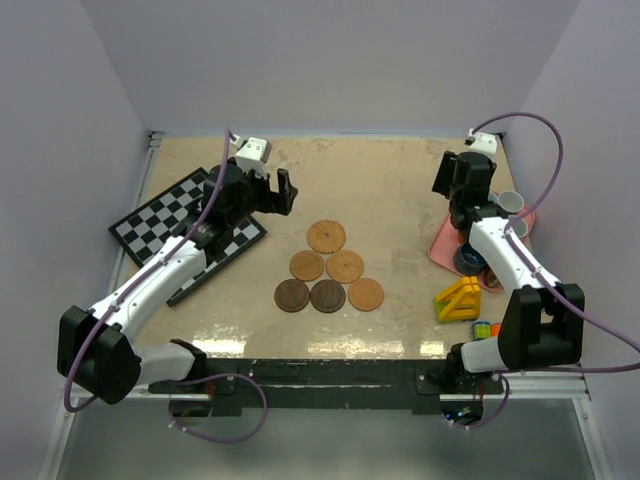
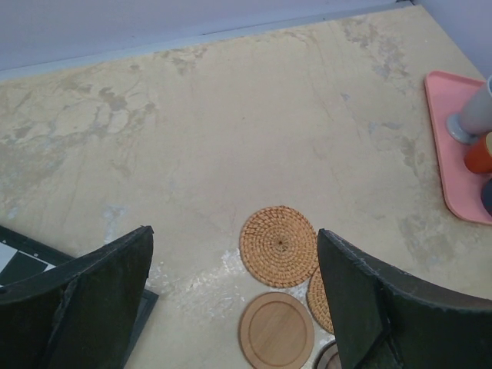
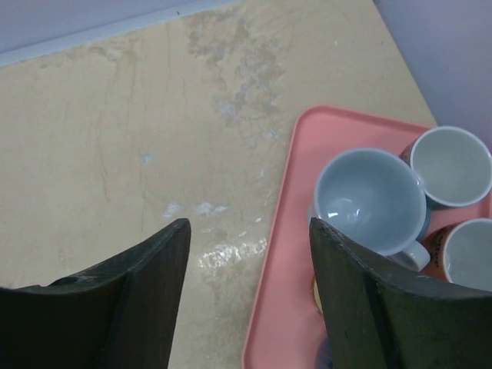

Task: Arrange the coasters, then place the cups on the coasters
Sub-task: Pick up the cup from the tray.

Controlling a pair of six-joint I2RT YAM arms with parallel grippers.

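Six coasters lie in a triangle mid-table: a woven tan coaster (image 1: 326, 236) at the top, two tan ones (image 1: 307, 265) below it, then two dark brown coasters (image 1: 292, 295) and a tan one (image 1: 366, 294). My left gripper (image 1: 270, 195) (image 2: 234, 233) hangs open and empty left of the top woven coaster (image 2: 278, 246). The cups stand on a pink tray (image 1: 445, 245) (image 3: 277, 254) at the right: a pale blue-grey cup (image 3: 371, 198), two cups with whitish insides, an orange cup (image 3: 469, 254) and a dark blue cup. My right gripper (image 1: 463, 195) (image 3: 248, 224) is open over the tray's left rim, beside the pale cup, holding nothing.
A black-and-white chessboard (image 1: 185, 225) lies at the left under my left arm. A yellow triangular frame (image 1: 460, 300) and small coloured blocks (image 1: 487, 329) sit near the right arm's base. Walls close the table at the back and sides.
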